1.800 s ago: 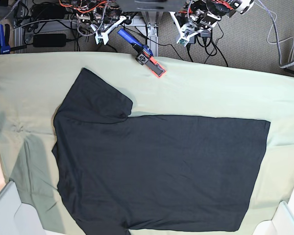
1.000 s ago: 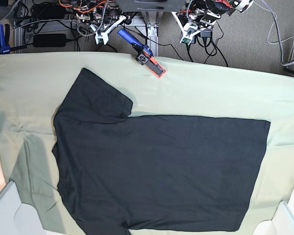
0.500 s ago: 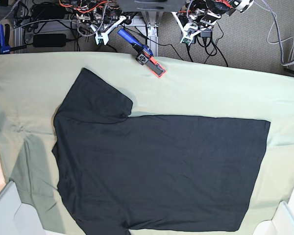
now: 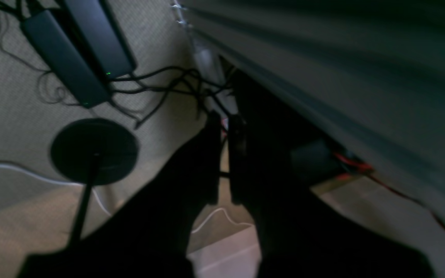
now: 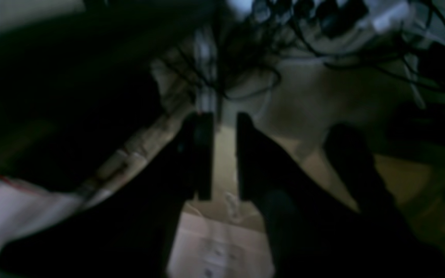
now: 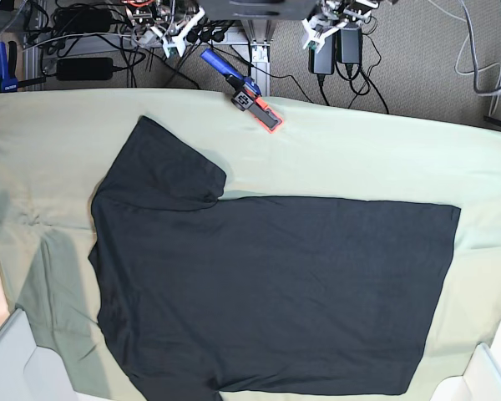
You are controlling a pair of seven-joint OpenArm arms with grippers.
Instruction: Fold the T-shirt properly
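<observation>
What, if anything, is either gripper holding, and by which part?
Nothing is held. The left gripper is shut on nothing, the right gripper is empty with a narrow gap, and the T-shirt lies flat, untouched, on the table cloth.

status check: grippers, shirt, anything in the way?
Left gripper shut, empty, off the table. Right gripper slightly open, empty, also off the table. T-shirt flat on green cloth, unfolded. Clamp at far edge, clear of shirt.

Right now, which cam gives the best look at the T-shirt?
The base view. The T-shirt lies spread flat on the green cloth, nearly whole in frame, one sleeve showing at upper left. Both wrist views are dark and blurred, aimed at floor and cables; neither shows the shirt.
</observation>
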